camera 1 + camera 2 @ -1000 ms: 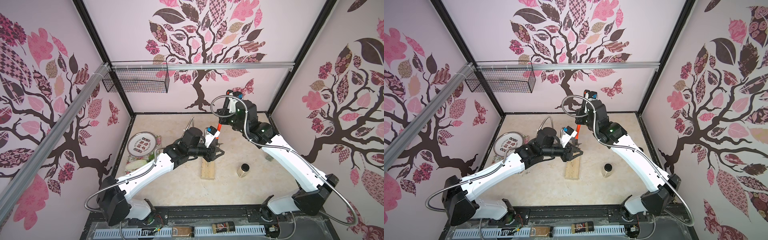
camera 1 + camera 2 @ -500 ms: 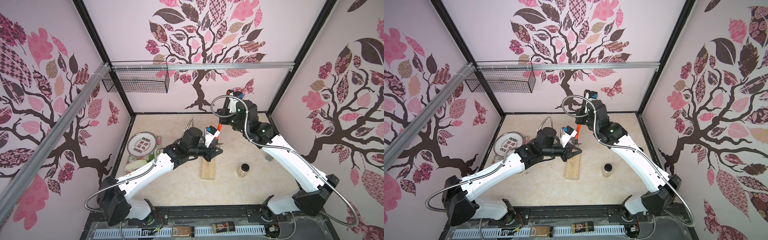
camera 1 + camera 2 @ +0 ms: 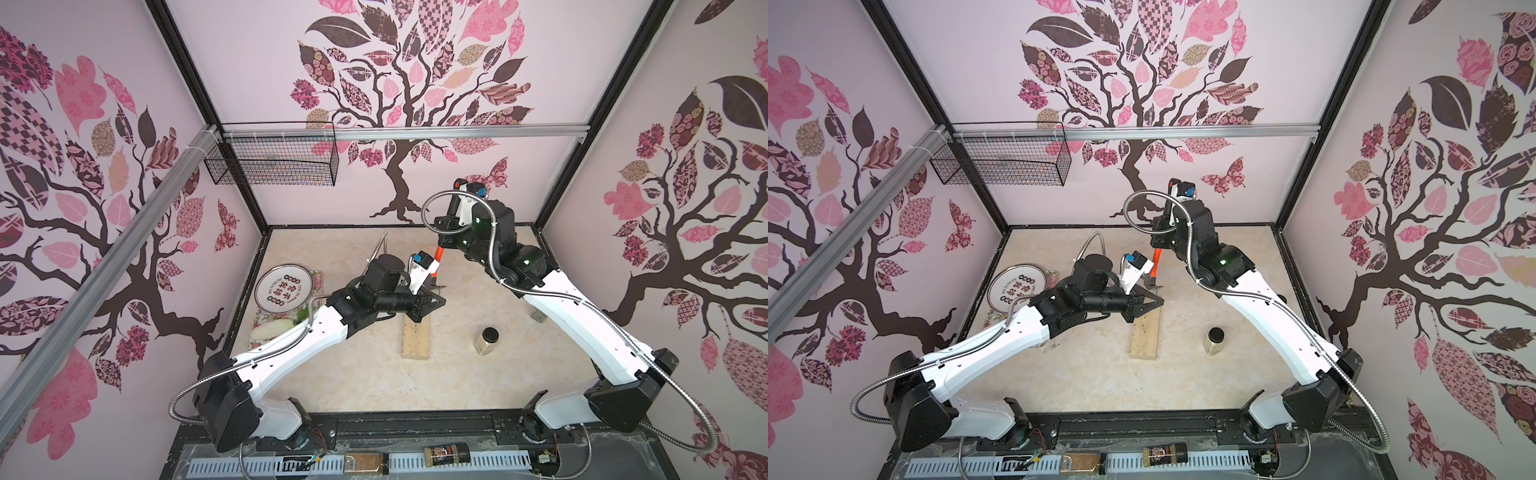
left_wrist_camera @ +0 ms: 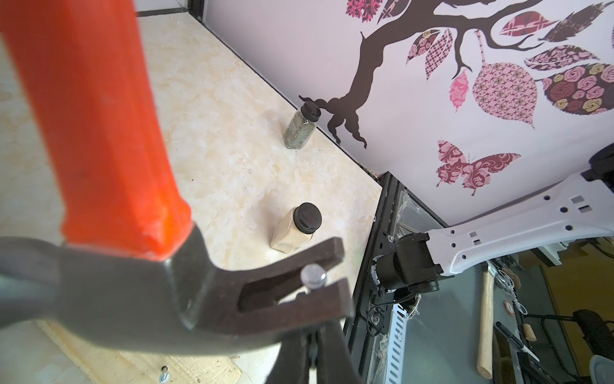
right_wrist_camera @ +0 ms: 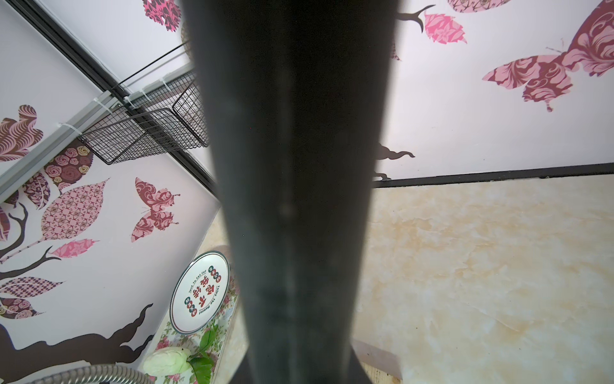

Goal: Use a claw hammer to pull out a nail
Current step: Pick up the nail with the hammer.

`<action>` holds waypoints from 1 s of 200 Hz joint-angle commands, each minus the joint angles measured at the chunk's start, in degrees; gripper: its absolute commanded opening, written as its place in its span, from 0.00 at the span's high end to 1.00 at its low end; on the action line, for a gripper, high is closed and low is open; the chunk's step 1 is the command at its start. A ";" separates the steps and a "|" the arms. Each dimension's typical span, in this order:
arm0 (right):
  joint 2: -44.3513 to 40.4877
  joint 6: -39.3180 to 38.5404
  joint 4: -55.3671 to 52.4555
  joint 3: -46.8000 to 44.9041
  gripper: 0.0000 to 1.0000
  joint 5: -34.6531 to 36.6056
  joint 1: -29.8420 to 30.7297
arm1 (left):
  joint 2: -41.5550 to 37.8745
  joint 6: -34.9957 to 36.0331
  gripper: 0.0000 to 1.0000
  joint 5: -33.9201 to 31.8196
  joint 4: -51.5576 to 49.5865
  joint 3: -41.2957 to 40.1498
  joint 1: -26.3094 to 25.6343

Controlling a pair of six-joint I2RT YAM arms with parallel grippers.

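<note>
Closest to me, a dark-labelled spice bottle [image 3: 446,453] and a tan bottle [image 3: 365,463] lie on the front rail between the arm bases. Out on the marbled beige tabletop [image 3: 353,382] a pale wooden block [image 3: 415,338] lies lengthways. To its right, apart from it, stands a small glass jar with a black lid [image 3: 486,340].

Over the block's far end the left gripper [image 3: 436,301] has its jaws closed on the nail's shank, below its head. I cannot tell whether the tips touch the wood. Right by them sits the claw hammer [image 4: 109,139], steel head down and orange neck rising steeply. In the left wrist view the silver-headed nail [image 4: 80,276] sits in the slot of the claw.

Higher and farther back, the right gripper [image 3: 444,241] is clamped on the hammer's black rubber handle [image 5: 292,166]. Off to the left, a round white plate with red and black lettering [image 3: 284,289] rests on a flowered tray [image 3: 261,321]. A black wire basket [image 3: 270,166] hangs from the far rail.
</note>
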 commanded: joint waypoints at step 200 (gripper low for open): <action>-5.06 2.19 19.67 -10.22 0.94 6.83 0.20 | -6.37 -14.62 1.00 -3.74 13.44 0.46 -2.22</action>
